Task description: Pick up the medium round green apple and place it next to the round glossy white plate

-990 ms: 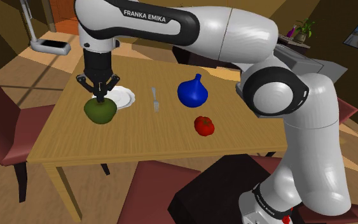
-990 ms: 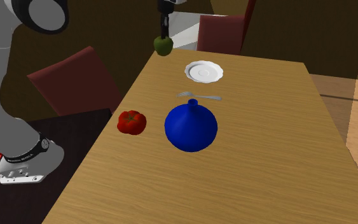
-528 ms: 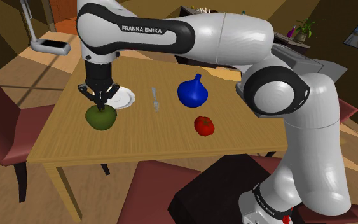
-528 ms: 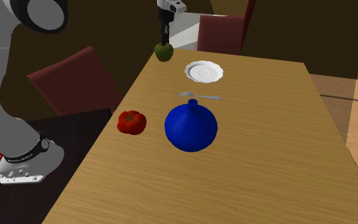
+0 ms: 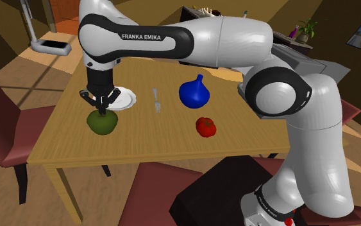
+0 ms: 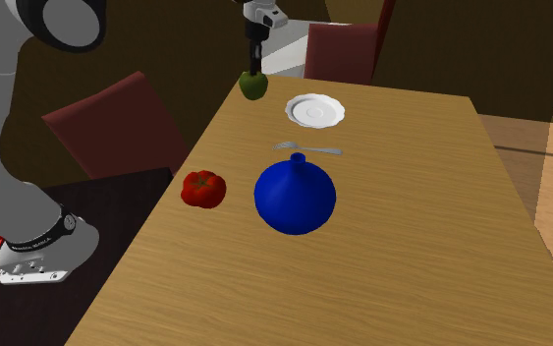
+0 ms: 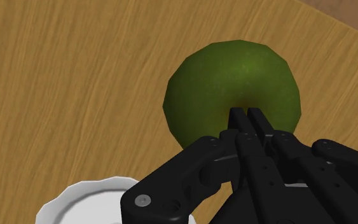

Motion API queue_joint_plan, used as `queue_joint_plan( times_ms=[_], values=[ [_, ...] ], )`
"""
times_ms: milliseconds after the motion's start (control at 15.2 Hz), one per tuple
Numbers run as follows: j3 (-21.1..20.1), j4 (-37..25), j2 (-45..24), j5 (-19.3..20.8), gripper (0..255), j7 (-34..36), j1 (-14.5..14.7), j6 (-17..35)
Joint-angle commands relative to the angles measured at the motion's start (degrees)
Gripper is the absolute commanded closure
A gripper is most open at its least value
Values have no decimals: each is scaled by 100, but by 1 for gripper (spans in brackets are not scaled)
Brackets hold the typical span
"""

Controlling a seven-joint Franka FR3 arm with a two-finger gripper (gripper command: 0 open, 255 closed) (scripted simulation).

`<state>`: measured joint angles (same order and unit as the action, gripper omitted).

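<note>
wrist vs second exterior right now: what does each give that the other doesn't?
Wrist view adds grip detail: the gripper is shut on the top of the green apple, fingers nearly meeting, with the white plate rim close beside the apple. Second exterior view adds the table layout: fork, blue vase, red tomato, and a dark red chair behind the far edge. Both share the gripper, apple, plate and wooden table.
</note>
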<state>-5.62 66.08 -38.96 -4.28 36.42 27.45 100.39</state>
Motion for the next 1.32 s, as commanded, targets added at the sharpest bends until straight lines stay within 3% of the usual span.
queue_joint_plan(
  times_ms=[0, 66, 132, 462, 726, 1254],
  values=[
    [0, 0, 0, 0, 255, 0, 0, 2],
    [0, 0, 0, 0, 255, 0, 0, 2],
    [0, 0, 0, 0, 0, 0, 0, 1],
    [0, 1, 1, 0, 0, 0, 0, 2],
    [6, -990, -159, 17, 0, 30, -18, -831],
    [6, -990, -160, 17, 0, 30, -18, -831]
  ],
)
